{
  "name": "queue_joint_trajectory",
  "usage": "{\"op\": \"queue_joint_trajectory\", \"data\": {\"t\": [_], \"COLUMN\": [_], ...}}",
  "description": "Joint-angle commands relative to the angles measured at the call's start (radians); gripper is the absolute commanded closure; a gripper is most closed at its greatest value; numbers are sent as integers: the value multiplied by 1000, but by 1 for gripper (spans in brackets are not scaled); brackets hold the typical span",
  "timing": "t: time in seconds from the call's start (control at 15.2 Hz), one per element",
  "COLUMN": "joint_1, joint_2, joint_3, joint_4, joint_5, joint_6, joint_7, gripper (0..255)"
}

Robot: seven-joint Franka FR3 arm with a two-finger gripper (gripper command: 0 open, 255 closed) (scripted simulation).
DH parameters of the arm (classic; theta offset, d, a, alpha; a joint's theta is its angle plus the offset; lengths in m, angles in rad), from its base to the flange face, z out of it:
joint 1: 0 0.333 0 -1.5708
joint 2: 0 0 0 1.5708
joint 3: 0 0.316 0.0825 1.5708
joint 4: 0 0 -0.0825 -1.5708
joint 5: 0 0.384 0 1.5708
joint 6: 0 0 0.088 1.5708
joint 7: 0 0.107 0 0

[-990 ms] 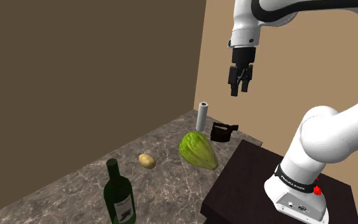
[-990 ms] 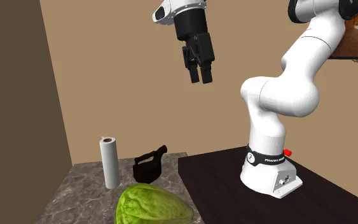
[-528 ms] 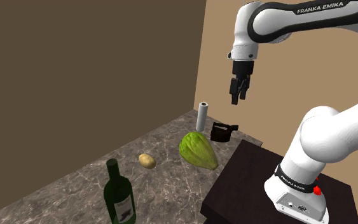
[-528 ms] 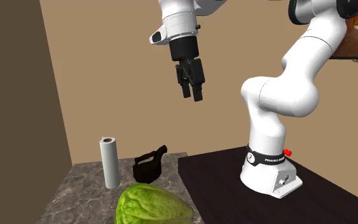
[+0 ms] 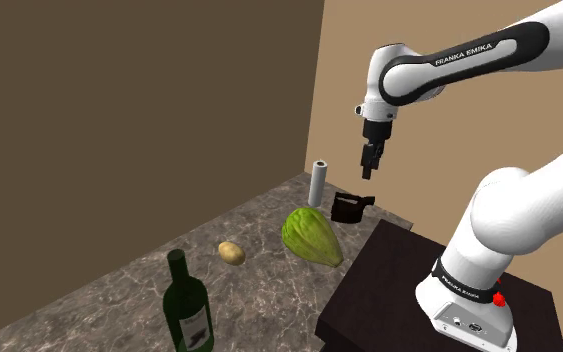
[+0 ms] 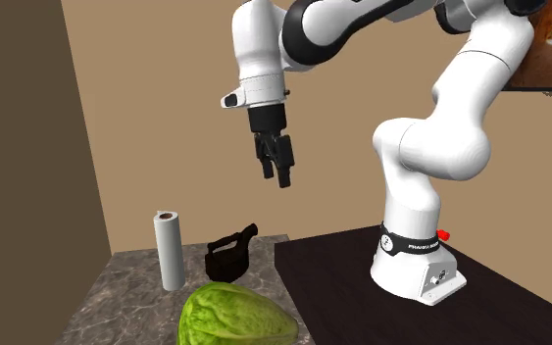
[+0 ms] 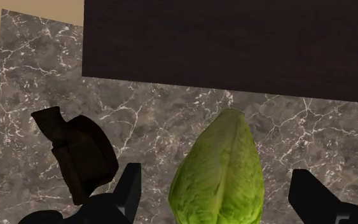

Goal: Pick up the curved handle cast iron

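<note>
Approach is the step in hand, as I judge it: the all-black two-finger gripper (image 5: pixel 367 163) hangs in the air over the grey marbled stone counter (image 7: pixel 165 108), grasping nothing.

Seen along the hand and going left to right, the small dark cast iron with its curved handle (image 7: pixel 75 156) stands on the counter outside one finger (image 7: pixel 130 189), well below it and apart from it. The pale green leafy cabbage (image 7: pixel 219 172) lies under the gap between the fingers, touched by neither. The other finger stands beyond the cabbage's far flank. The fingers are thus spread wide and released.

In the shoulder view the iron (image 5: pixel 350 207) sits below the fingertips and a little to one side, with an upright white paper roll (image 5: pixel 318 181) near it.

The next move calls for a sideways shift, so that the iron rather than the cabbage comes under the gap. The wrist should then turn until the fingers straddle the handle, and only then descend. The cabbage lies near the iron, so a wide finger may nudge it.

Writing: "FRANKA EMIKA" reads plainly on the white arm (image 5: pixel 469 52). Far from the fingers, the green wine bottle (image 5: pixel 186 308) has a pale label that I cannot read.
</note>
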Motion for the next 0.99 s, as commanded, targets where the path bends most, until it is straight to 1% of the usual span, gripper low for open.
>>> {"op": "queue_joint_trajectory", "data": {"t": [0.0, 0.26, 0.53, 0.73, 0.86, 0.92], "joint_1": [-13, -23, -16, 3, 19, 26], "joint_2": [40, 164, 318, 450, 544, 593], "joint_3": [-40, -117, -195, -251, -283, -295], "joint_4": [-24, -36, -18, 15, 46, 64], "joint_5": [-31, -67, -67, -25, 33, 72], "joint_6": [80, 242, 404, 519, 588, 620], "joint_7": [-60, -171, -294, -406, -497, -549], "gripper": [0, 0, 0, 0, 0, 0]}}
